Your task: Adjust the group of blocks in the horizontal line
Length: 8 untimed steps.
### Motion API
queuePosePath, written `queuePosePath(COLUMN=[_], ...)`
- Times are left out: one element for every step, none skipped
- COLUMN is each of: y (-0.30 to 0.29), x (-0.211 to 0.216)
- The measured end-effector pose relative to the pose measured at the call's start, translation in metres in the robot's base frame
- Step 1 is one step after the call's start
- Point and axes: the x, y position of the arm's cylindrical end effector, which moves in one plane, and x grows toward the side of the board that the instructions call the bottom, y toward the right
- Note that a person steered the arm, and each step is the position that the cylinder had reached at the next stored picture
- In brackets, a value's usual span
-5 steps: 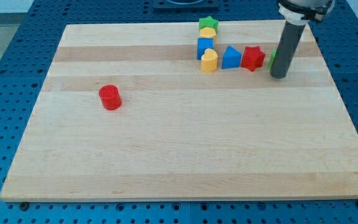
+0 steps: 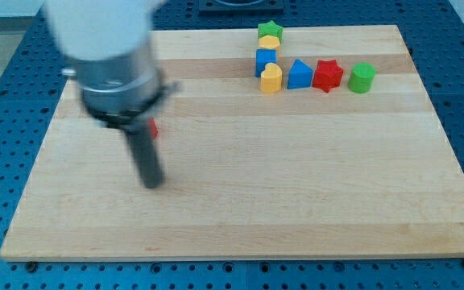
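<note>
A horizontal line of blocks sits at the view's top right: a yellow heart block (image 2: 271, 79), a blue triangle-like block (image 2: 299, 75), a red star block (image 2: 327, 76) and a green cylinder (image 2: 362, 77). Above the yellow heart stand a blue cube (image 2: 265, 60), a yellow block (image 2: 269, 42) and a green star (image 2: 270, 31). My tip (image 2: 151, 182) is moving over the board at the view's left, far from the line. A red block (image 2: 153, 127) is mostly hidden behind my rod.
The wooden board (image 2: 240, 201) lies on a blue perforated table. My arm's blurred body (image 2: 107, 48) covers the board's top left part.
My rod has swept from beside the green cylinder at the top right across to the view's left, now hiding most of the red block. The green cylinder is now in full view.
</note>
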Motion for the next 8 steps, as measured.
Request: queuePosePath(y=[-0.069, -0.070, -0.070, -0.069, -0.069, -0.069, -0.063, -0.036], x=[-0.011, -0.011, -0.011, -0.011, -0.030, -0.038, -0.038, -0.038])
